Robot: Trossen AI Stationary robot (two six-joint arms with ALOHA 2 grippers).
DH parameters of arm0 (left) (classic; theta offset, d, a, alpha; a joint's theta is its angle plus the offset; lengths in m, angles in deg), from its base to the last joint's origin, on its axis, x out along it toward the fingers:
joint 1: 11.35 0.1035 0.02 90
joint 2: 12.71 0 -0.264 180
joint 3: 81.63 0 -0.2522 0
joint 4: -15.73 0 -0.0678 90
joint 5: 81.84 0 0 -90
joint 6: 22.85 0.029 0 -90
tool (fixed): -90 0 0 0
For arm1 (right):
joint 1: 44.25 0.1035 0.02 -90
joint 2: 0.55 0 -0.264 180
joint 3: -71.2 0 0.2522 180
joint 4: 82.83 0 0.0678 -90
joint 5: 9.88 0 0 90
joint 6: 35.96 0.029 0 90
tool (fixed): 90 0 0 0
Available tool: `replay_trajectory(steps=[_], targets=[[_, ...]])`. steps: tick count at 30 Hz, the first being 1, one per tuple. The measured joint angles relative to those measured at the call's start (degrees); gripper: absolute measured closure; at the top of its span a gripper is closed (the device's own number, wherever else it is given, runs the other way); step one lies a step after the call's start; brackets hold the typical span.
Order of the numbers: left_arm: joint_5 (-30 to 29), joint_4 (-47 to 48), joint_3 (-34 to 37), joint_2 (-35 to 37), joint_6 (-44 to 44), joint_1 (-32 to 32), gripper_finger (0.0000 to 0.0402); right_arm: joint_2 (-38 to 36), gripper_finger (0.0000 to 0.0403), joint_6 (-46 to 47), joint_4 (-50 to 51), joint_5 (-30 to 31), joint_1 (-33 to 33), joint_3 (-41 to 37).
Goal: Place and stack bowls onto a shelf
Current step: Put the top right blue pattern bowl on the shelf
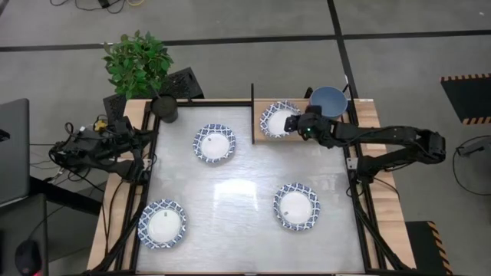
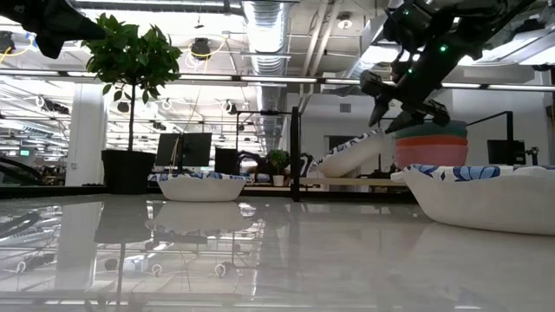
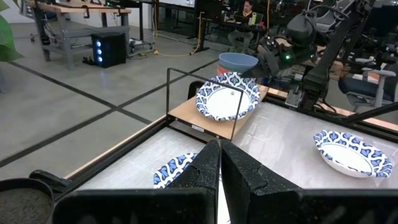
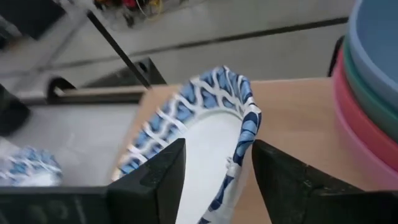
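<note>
A white bowl with a blue patterned rim sits tilted over the wooden shelf, and my right gripper is open around its rim. Right beside it on the shelf stands the stack of coloured bowls, blue on top, with green and pink showing below. Three more white and blue bowls rest on their bases on the white tabletop. My left gripper is shut and waits off the table's left edge. My right gripper has the white and blue bowl's rim between its open fingers, on the side nearest the coloured stack. One finger is inside the bowl and one outside. That side is raised, so the bowl tilts, its opposite edge low by the plank.
Thin black posts frame the shelf, one standing at its table-side corner. A plant in a dark pot stands at the table's far left corner. The middle of the tabletop between the bowls is bare. A person sits in the room beyond.
</note>
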Motion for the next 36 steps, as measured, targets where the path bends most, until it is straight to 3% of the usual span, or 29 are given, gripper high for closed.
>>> replay_trajectory(steps=[9,19,26,36], targets=[[0.0,0.0,0.0,0.0,0.0,0.01,0.0401,0.02,0.0195,1.18,6.95,-4.52,0.33,0.0],[-0.01,0.0,0.0,0.0,0.0,0.0,0.0401,1.95,0.0196,5.73,12.78,-4.61,2.47,0.0],[-0.02,0.0,0.0,-0.02,0.0,0.01,0.0401,7.6,0.0196,5.84,10.71,-4.66,4.93,-0.02],[-0.04,-0.01,0.0,-0.02,0.0,0.01,0.0401,4.0,0.0196,5.14,11.1,-3.63,7.39,0.07]])
